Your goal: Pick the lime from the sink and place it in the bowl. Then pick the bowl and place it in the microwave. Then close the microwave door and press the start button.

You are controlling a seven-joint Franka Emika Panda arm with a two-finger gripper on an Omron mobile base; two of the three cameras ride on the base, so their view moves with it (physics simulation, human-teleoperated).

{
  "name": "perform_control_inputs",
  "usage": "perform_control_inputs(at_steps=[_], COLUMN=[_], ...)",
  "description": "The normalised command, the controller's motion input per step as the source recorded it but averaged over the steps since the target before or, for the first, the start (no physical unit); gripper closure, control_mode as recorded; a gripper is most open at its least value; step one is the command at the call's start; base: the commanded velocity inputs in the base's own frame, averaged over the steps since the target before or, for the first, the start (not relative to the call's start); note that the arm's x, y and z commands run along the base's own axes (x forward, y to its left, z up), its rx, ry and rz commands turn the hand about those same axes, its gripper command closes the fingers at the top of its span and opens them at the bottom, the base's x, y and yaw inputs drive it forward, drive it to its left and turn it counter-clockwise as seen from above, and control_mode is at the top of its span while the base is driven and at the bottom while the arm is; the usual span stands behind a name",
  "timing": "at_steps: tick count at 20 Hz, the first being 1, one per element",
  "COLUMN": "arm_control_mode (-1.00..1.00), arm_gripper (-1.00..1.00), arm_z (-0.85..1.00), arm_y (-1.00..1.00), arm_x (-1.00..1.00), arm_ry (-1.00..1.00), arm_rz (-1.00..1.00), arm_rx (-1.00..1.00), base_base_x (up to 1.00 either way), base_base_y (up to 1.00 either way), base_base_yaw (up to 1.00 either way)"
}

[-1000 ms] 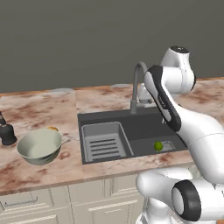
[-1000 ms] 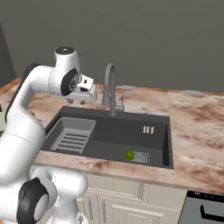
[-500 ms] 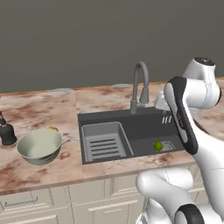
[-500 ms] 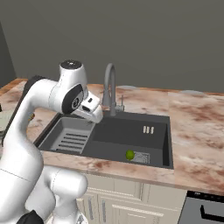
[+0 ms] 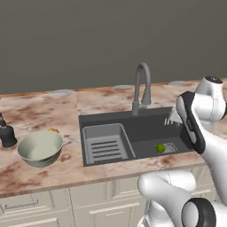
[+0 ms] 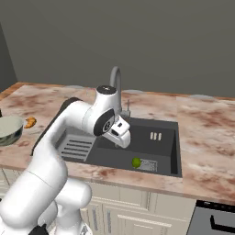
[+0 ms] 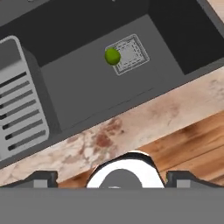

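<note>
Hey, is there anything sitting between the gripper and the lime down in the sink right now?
Nothing visible does. The lime lies alone on the dark sink floor beside the square drain, and the open gripper hangs above the basin with bare space below it. The ribbed drain tray sits off to one side, out of that path.

1. Marbled pink-brown counter (image 5: 40, 111), running wall to wall above pale cabinet fronts (image 5: 53, 208).
2. Set into it: dark grey sink (image 5: 133, 119), with ribbed drain tray (image 5: 106, 144) at the basin's left and curved faucet (image 5: 141, 86) on the back edge.
3. Resting on the basin floor: lime (image 5: 160, 147), touching the square drain grate (image 7: 130, 54).
4. Standing on the counter, left of the sink: pale bowl (image 5: 40, 148), upright.
5. Just behind the bowl: small orange item (image 6: 30, 122); farther left, a dark bottle (image 5: 6, 133).
</note>
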Motion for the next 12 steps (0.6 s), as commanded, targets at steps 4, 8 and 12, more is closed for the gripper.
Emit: perform_control_inputs(at_steps=[4,8,12], arm_control_mode=[-1.00,-1.00,-1.00], arm_gripper=[-1.00,-1.00,-1.00], arm_z=[-0.36,-0.66,-0.79], arm_y=[-0.54,-0.36,-0.16], arm_x=[0.51,0.45,0.37], arm_ry=[0.00,0.00,-0.05], arm_rz=[0.15,0.25,0.25], arm_rx=[-0.02,-0.08,-0.10], base_base_x=[0.00,0.00,0.00], base_base_y=[0.00,0.00,0.00], base_base_yaw=[0.00,0.00,0.00])
